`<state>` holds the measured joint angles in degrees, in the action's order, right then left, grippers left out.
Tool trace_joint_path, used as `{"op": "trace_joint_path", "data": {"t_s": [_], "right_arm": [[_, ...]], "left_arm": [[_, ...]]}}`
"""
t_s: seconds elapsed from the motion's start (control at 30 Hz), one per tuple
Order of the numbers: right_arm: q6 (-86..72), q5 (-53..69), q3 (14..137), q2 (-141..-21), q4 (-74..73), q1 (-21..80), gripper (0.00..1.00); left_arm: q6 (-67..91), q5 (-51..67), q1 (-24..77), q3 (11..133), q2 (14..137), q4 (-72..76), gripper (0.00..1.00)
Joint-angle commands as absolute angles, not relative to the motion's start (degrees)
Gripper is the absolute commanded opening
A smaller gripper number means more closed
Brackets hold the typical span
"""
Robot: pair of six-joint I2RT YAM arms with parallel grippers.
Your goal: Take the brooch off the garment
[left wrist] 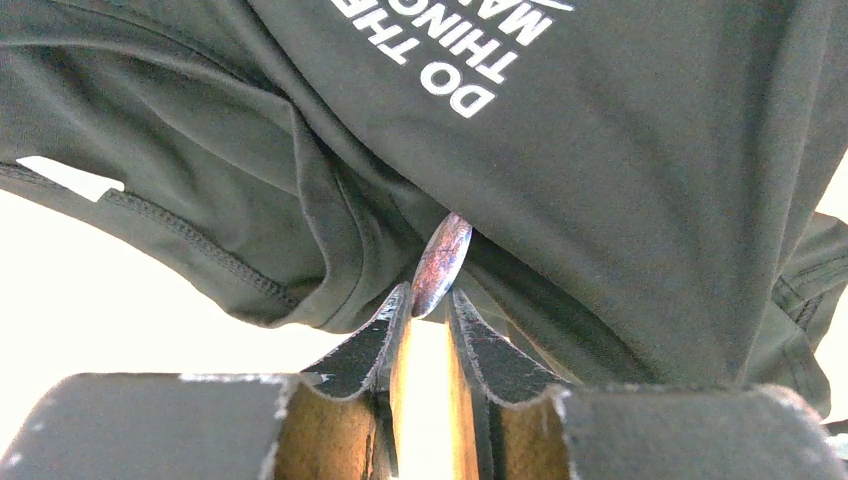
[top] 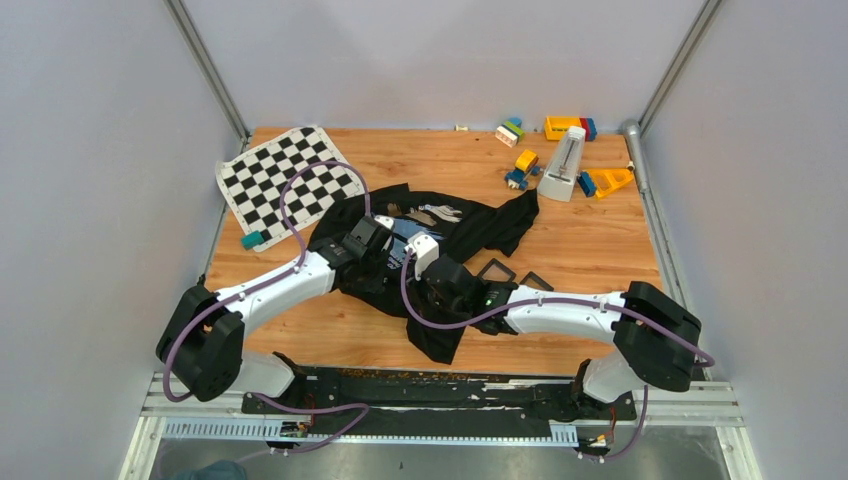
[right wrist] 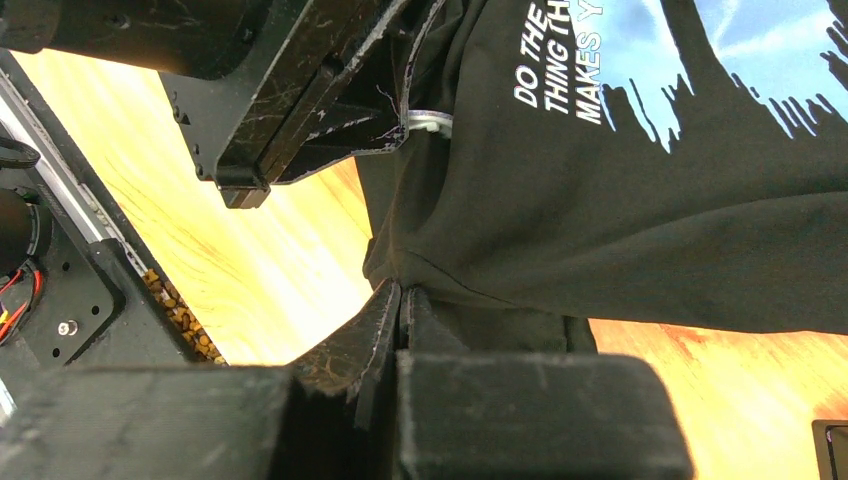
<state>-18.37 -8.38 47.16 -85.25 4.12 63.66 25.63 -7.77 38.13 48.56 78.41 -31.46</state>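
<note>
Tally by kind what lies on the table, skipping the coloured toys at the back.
garment: 1
brooch: 1
chequered mat: 1
square black trays: 2
white metronome: 1
small teal block: 1
Total: 7

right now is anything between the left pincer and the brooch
Nothing visible. The small silvery oval brooch sits edge-on with its lower end between the fingertips of the left pincer. Its upper part is tucked into a fold of the black cloth garment, which lies around it, not between it and the fingertips.
</note>
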Motion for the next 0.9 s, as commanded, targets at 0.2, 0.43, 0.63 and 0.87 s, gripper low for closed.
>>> {"op": "trace_joint_path", "data": {"t_s": [0.2, 0.43, 0.63, 0.87], "right_arm": [[-18.98, -7.19, 48.34, -85.97, 6.06, 63.28, 0.0], [-19.14, -6.81, 48.48, -86.1, 5.89, 63.11, 0.0], [-19.25, -6.6, 48.43, -86.08, 5.89, 62.94, 0.0], [-19.34, -6.3, 48.43, -86.07, 5.89, 62.76, 0.0]], "left_arm": [[25.91, -6.56, 37.55, 48.52, 78.44, -29.27, 0.24], [25.78, -4.38, 36.87, 48.21, 76.29, -29.09, 0.25], [25.62, -4.17, 36.3, 47.81, 76.65, -29.22, 0.16], [24.9, -3.9, 36.25, 47.65, 77.96, -28.92, 0.3]]}}
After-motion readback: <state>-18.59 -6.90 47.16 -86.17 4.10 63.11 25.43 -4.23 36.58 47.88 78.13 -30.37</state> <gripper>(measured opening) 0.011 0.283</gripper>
